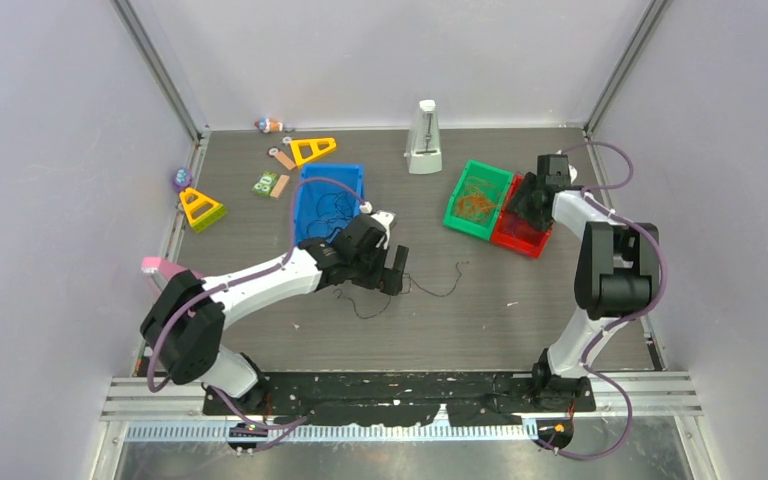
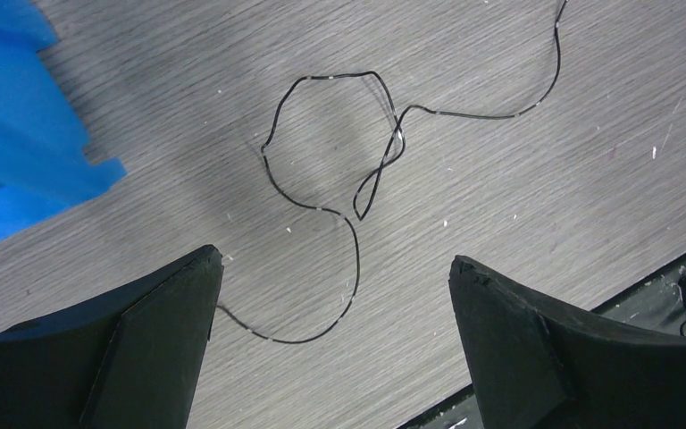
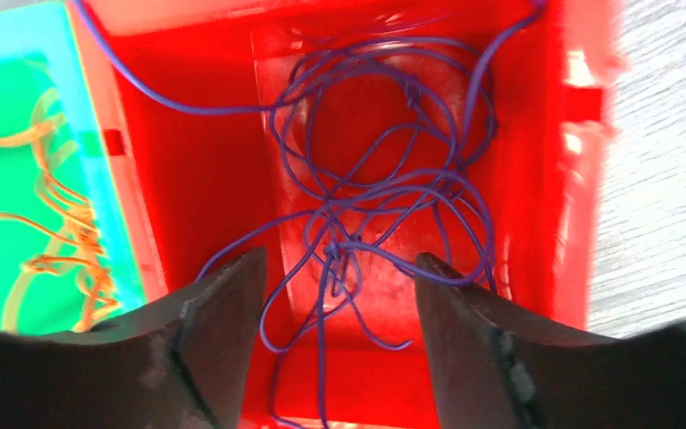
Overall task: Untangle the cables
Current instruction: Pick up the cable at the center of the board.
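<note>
One thin black cable (image 2: 357, 179) lies in loose loops on the grey table, its near end running beside my left finger. My left gripper (image 2: 337, 264) hovers just above it, open wide, with nothing between its fingers. In the top view this cable (image 1: 438, 287) trails right of the left gripper (image 1: 394, 272). My right gripper (image 3: 339, 264) is open over the red bin (image 3: 188, 179), where purple cables (image 3: 384, 179) lie tangled, a small knot between the fingertips. Orange cables (image 3: 62, 223) fill the green bin (image 1: 478, 198). Dark cables lie in the blue bin (image 1: 328, 200).
A white metronome-shaped object (image 1: 424, 140) stands at the back. Two yellow triangles (image 1: 312, 150) (image 1: 201, 208) and small toys lie at the back left. The blue bin's corner (image 2: 18, 134) is close to my left gripper. Walls enclose the table on three sides.
</note>
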You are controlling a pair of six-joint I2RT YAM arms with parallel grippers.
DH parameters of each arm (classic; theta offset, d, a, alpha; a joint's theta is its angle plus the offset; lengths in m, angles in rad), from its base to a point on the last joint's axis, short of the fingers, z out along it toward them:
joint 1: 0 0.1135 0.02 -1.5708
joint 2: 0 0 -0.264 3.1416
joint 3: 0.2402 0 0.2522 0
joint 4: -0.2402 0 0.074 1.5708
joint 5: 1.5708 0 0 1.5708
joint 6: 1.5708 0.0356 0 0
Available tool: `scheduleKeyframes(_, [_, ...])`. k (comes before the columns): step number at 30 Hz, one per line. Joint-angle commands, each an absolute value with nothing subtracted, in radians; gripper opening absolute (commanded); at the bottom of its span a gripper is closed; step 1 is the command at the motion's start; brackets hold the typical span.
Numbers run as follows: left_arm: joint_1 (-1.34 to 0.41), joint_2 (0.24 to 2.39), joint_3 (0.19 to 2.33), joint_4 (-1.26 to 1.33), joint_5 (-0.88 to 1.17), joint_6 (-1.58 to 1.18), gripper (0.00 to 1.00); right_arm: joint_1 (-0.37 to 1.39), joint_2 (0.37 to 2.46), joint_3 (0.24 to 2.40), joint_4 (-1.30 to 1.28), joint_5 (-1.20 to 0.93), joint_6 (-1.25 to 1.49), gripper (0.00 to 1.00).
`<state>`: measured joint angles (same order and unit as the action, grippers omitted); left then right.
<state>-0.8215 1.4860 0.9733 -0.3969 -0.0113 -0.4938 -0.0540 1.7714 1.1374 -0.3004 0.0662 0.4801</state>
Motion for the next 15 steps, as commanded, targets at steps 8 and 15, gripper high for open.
scheduleKeyframes(8, [-0.861, 1.562, 1.015, -0.345, -0.079, -0.553, 1.0, 0.097, 1.47, 1.123, -0.361, 0.126, 0.445, 0.95])
scheduleKeyframes(15, [-0.862, 1.643, 1.023, -0.333, -0.076, -0.56, 0.99, 0.231, 1.223, 0.958, -0.41, 0.103, 0.392, 0.95])
